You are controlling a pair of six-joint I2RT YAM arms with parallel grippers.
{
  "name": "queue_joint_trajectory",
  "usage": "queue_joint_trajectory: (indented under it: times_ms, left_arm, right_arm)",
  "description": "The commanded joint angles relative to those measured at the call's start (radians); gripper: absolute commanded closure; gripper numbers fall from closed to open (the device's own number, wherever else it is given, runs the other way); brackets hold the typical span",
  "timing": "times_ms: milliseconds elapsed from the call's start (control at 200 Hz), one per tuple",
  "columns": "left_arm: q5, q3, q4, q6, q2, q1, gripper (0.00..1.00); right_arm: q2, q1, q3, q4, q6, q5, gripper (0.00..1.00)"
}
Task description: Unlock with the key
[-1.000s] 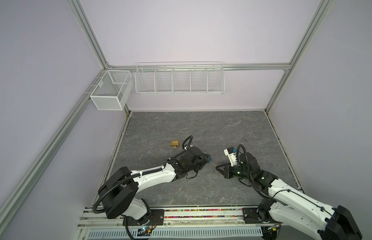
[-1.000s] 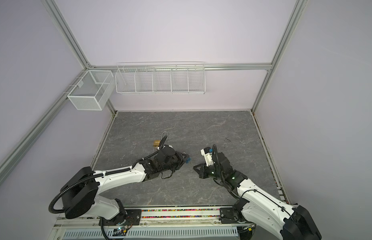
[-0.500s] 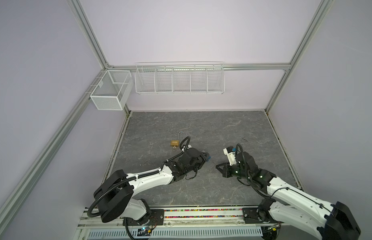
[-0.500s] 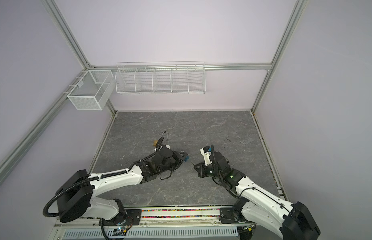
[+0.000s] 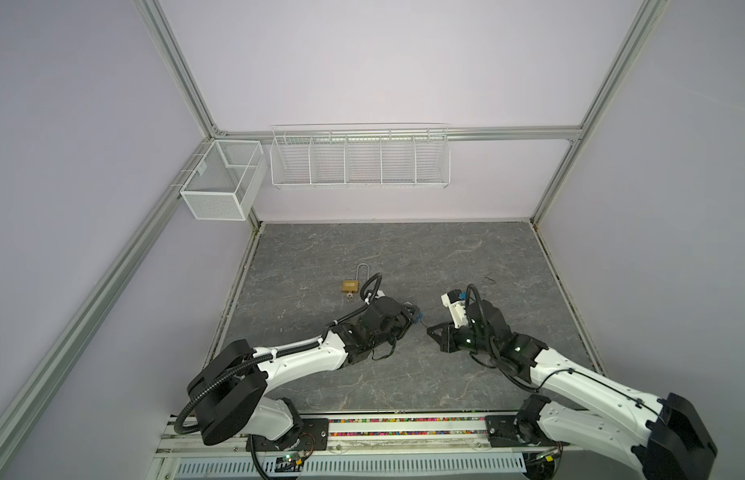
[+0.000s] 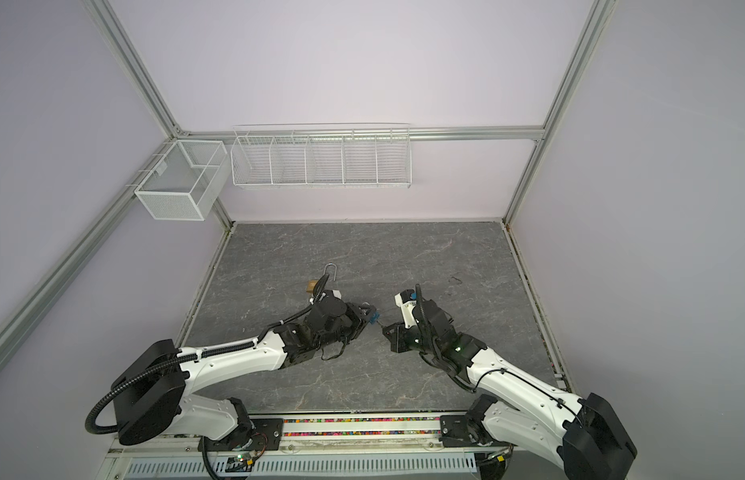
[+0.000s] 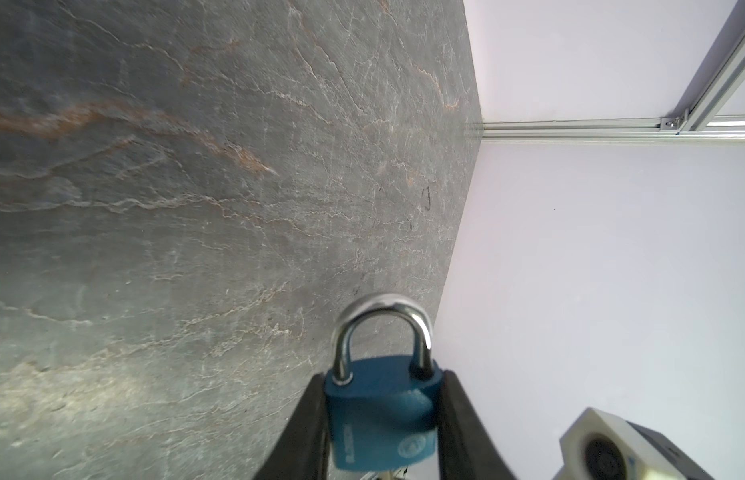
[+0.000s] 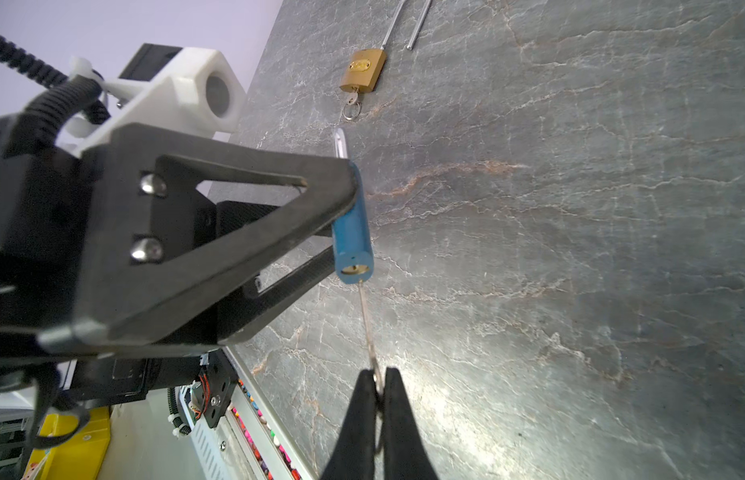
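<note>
My left gripper (image 7: 383, 376) is shut on a blue padlock (image 7: 381, 415), one black finger on each side of its body, the steel shackle pointing away from the wrist. In both top views the blue padlock (image 5: 415, 312) (image 6: 373, 318) hangs just above the table's middle. My right gripper (image 8: 379, 374) is shut on a thin silver key (image 8: 367, 328). The key's tip meets the bottom of the blue padlock (image 8: 352, 224) at the brass keyway. Whether it is inside, I cannot tell. In a top view, the right gripper (image 5: 431, 330) sits just right of the lock.
A brass padlock (image 5: 350, 285) (image 8: 362, 70) with a long open shackle and its own key lies on the grey slate table (image 5: 404, 257), behind the left arm. White wire baskets (image 5: 358, 156) hang on the back wall. A rail (image 5: 404, 422) runs along the front edge.
The two grippers have drawn slightly closer, bringing the key's tip up to the blue padlock's underside. Both grips are unchanged.
</note>
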Motion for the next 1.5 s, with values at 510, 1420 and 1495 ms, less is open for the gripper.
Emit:
queue_joint_trajectory:
  times_ms: [510,1420,1495]
  left_arm:
    - [-0.008,0.007,0.046,0.0,0.003,-0.01,1.0]
    - [-0.139,0.014,0.059,0.0,-0.004,-0.073,1.0]
    - [-0.185,0.028,0.027,0.012,-0.013,-0.09,1.0]
  right_arm:
    - [0.037,0.015,0.056,0.02,0.002,0.027,0.94]
    - [0.059,0.034,0.079,0.008,0.044,0.106,0.94]
    - [0.063,0.044,0.079,0.008,0.057,0.13,0.94]
